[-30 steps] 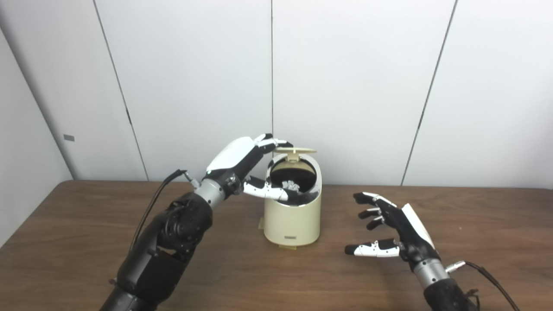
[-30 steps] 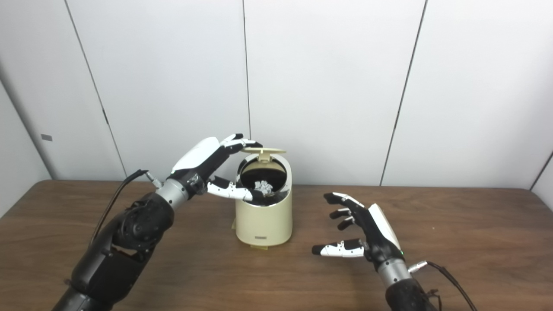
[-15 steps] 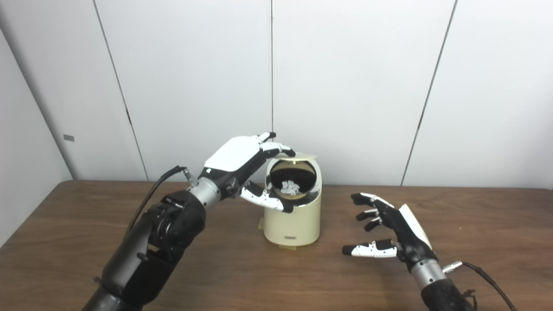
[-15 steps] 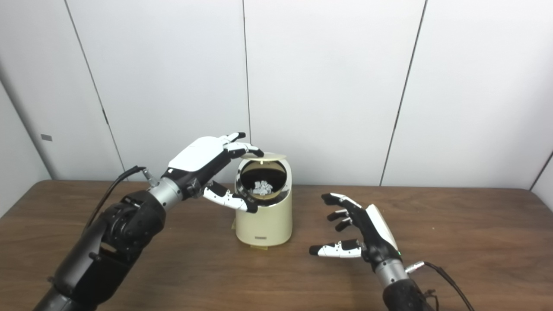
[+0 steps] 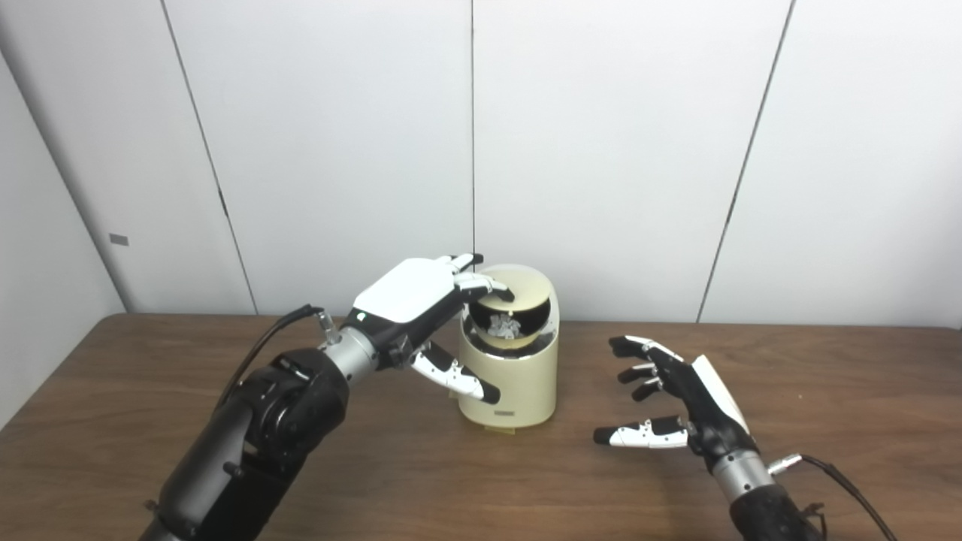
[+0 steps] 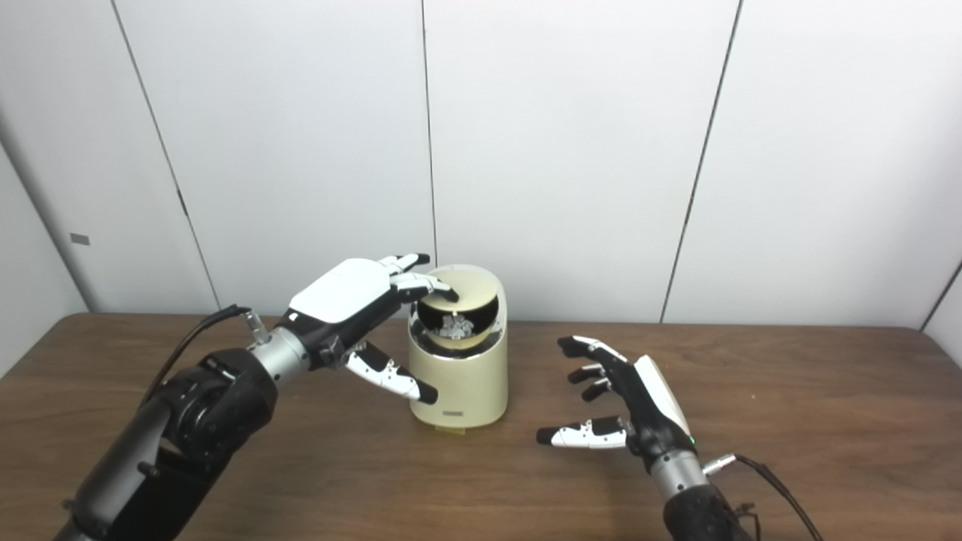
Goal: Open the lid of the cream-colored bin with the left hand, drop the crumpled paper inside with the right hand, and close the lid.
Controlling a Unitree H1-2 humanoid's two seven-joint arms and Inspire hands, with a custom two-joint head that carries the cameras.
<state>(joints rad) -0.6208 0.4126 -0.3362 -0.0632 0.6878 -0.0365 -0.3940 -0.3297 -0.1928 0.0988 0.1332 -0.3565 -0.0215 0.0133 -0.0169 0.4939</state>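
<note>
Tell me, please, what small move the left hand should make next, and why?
Probably press the lid further down: the crumpled paper already lies inside the bin, the lid is only half lowered under the left hand, and the right hand waits open.

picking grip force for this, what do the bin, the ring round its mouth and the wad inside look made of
Bin: probably smooth cream plastic, matte with a soft sheen. Ring: shiny, mirror-like, so chromed metal or plated plastic; can't tell which. Wad: white and creased, looks like crumpled paper.
</note>
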